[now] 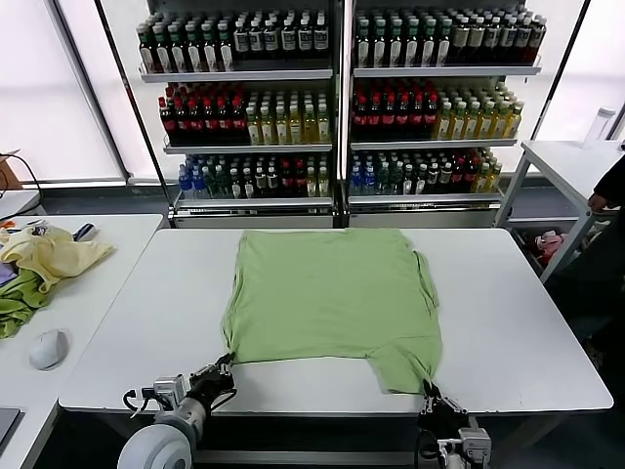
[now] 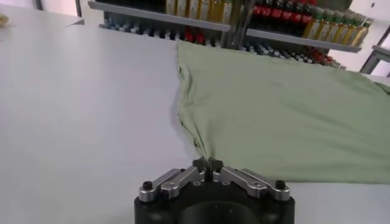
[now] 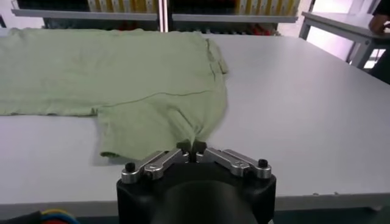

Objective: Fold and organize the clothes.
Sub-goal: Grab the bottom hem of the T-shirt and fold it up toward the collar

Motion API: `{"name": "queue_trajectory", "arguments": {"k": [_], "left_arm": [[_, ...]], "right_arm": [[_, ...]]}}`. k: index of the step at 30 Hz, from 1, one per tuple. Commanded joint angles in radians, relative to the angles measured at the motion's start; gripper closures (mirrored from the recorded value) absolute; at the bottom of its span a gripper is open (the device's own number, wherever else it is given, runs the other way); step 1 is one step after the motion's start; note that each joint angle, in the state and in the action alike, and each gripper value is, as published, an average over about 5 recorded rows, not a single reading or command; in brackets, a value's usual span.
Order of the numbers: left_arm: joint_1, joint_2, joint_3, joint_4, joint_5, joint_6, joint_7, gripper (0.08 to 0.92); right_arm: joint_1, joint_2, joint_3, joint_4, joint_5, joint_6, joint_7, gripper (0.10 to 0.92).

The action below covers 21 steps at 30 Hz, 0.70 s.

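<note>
The light green shirt (image 1: 332, 293) lies spread flat on the white table (image 1: 508, 322), plain side up; its print is hidden. My left gripper (image 1: 223, 368) is shut on the shirt's near left corner at the table's front edge; in the left wrist view (image 2: 207, 163) the fabric (image 2: 286, 115) runs into the closed jaws. My right gripper (image 1: 430, 389) is shut on the near right sleeve corner; in the right wrist view (image 3: 191, 147) the fabric (image 3: 152, 91) bunches between the closed jaws.
A second table on the left holds a pale yellow cloth (image 1: 49, 256), a darker green cloth (image 1: 18, 305) and a grey mouse (image 1: 47, 349). Drink shelves (image 1: 332, 98) stand behind. Another white table (image 1: 576, 166) is at the far right.
</note>
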Motion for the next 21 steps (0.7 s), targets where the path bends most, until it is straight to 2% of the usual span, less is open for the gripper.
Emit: {"name": "queue_trajectory", "arguments": {"k": [1, 5, 16, 21], "left_arm": [[-0.031, 0.040, -0.027, -0.083, -0.082, -0.067, 0.012, 0.894], [-0.090, 0.049, -0.015, -0.047, -0.106, -0.076, 0.016, 0.894], [-0.336, 0.095, 0.056, 0.168, -0.168, -0.087, 0.018, 0.894], [-0.421, 0.085, 0.122, 0.272, -0.145, -0.093, 0.017, 0.894]], "right_arm": [[0.054, -0.051, 0.028, 0.020, 0.028, 0.072, -0.014, 0.894], [0.135, -0.070, 0.010, -0.023, 0.044, 0.077, -0.013, 0.894], [0.449, -0.125, -0.082, -0.224, 0.095, 0.053, -0.004, 0.894], [0.541, -0.135, -0.128, -0.320, 0.098, 0.052, -0.005, 0.894]]}}
